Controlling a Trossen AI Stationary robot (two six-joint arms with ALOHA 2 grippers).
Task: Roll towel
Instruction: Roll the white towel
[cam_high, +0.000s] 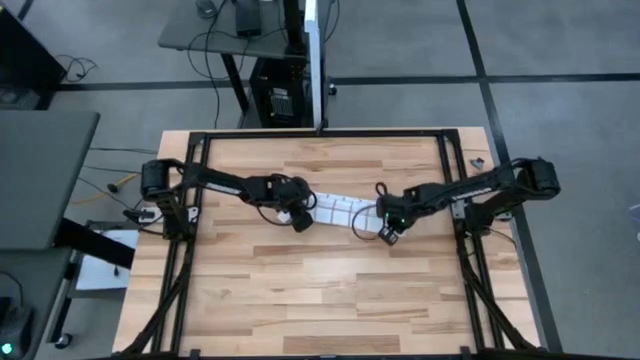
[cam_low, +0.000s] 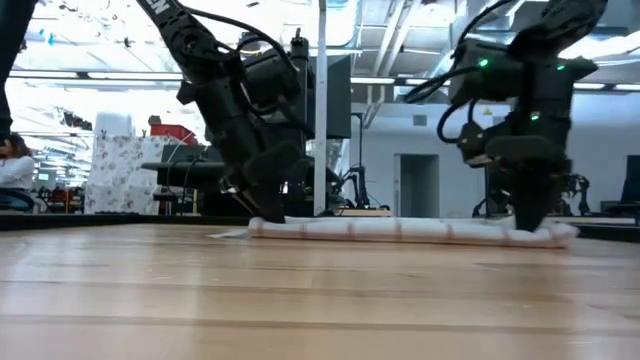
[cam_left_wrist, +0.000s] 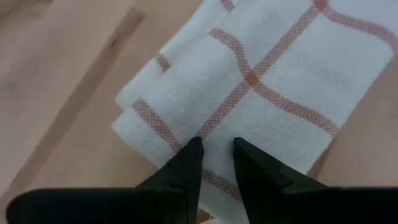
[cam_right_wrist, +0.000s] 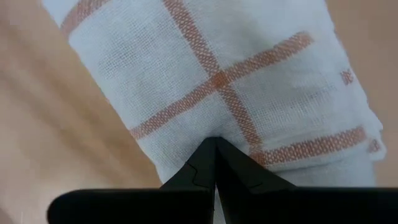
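Note:
The towel (cam_high: 340, 212), white with thin red-brown grid lines, lies as a long narrow roll across the middle of the wooden table; in the low view the towel (cam_low: 400, 231) is a low tube flat on the tabletop. My left gripper (cam_high: 300, 222) is at its left end, fingers close together with cloth under them (cam_left_wrist: 217, 146). My right gripper (cam_high: 388, 235) is shut, with its tips down on the roll's right end (cam_right_wrist: 216, 142). My left gripper has its two fingertips part open at the towel's left end (cam_left_wrist: 214, 127), not gripping it yet, coming slanting down from the table's left. Several layers lie folded there; how many I cannot tell. The end rests on the table. My right gripper presses its shut fingertips (cam_right_wrist: 205, 162) onto the top of the roll's right end (cam_right_wrist: 217, 124), pointing steeply down from above. The roll stays flat on the table under them (cam_low: 530, 232).
A black metal frame (cam_high: 200, 140) runs round the tabletop, with rails along both sides. A small dark object (cam_high: 475, 160) lies at the far right corner. Bare wood (cam_high: 320, 290) stretches toward the near edge. A person (cam_low: 12, 170) sits far off in the room.

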